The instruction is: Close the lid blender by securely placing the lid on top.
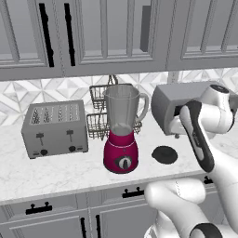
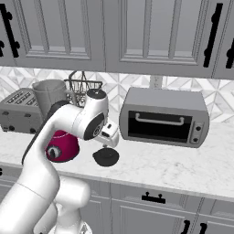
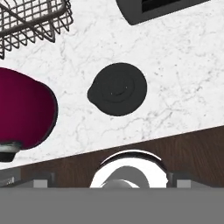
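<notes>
The black round lid (image 1: pixel 164 155) lies flat on the marble counter, right of the blender (image 1: pixel 122 132). The blender's clear jar (image 2: pixel 49 98) stands open-topped on its magenta base (image 2: pixel 61 147). My gripper (image 2: pixel 109 137) hangs a short way above the lid (image 2: pixel 106 156), pointing down at it. In the hand view the lid (image 3: pixel 117 89) lies centred ahead and the fingertips (image 3: pixel 41 181) stand wide apart at the bottom, open, with nothing between them. The magenta base (image 3: pixel 24 113) sits at the left of that view.
A silver toaster (image 1: pixel 56 128) stands left of the blender, with a wire basket (image 1: pixel 98 111) behind it. A toaster oven (image 2: pixel 164 116) sits at the back right, close behind my hand. The counter's front edge (image 3: pixel 175 138) runs just under the lid. Upper cabinets hang overhead.
</notes>
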Motion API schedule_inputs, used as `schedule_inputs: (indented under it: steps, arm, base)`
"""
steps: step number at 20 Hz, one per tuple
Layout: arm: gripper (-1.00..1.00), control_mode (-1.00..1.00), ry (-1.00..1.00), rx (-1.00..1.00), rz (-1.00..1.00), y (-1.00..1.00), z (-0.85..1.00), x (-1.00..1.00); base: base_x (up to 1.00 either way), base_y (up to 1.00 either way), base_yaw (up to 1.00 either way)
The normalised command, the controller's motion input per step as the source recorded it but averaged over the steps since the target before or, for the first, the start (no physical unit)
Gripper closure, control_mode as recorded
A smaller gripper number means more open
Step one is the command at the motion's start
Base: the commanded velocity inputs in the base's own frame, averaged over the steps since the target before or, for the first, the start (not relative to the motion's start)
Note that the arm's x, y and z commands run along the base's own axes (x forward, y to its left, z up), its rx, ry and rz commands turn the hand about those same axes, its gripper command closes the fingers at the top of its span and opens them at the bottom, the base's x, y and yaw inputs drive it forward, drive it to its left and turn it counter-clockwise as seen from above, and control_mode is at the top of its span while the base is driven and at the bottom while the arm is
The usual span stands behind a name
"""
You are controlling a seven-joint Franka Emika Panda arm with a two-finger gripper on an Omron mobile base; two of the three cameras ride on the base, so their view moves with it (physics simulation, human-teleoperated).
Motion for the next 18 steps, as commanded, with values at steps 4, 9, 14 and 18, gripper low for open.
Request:
schedule_inputs:
  steps: [4, 9, 14, 18]
  arm:
    - [-1.0, -1.0, 0.14, 0.0, 0.0, -0.29, -0.33, 0.46]
    - [-1.0, -1.0, 0.14, 0.0, 0.0, -0.24, -0.4, 0.46]
    - [-1.0, -1.0, 0.19, 0.0, 0.0, -0.02, -0.42, 0.33]
    - [-1.0, -1.0, 0.13, 0.0, 0.0, 0.05, -0.38, 0.07]
  base:
    - [0.0, 0.0, 0.0]
    - [0.0, 0.0, 0.0]
    - [0.0, 0.0, 0.0]
    - [0.0, 0.0, 0.0]
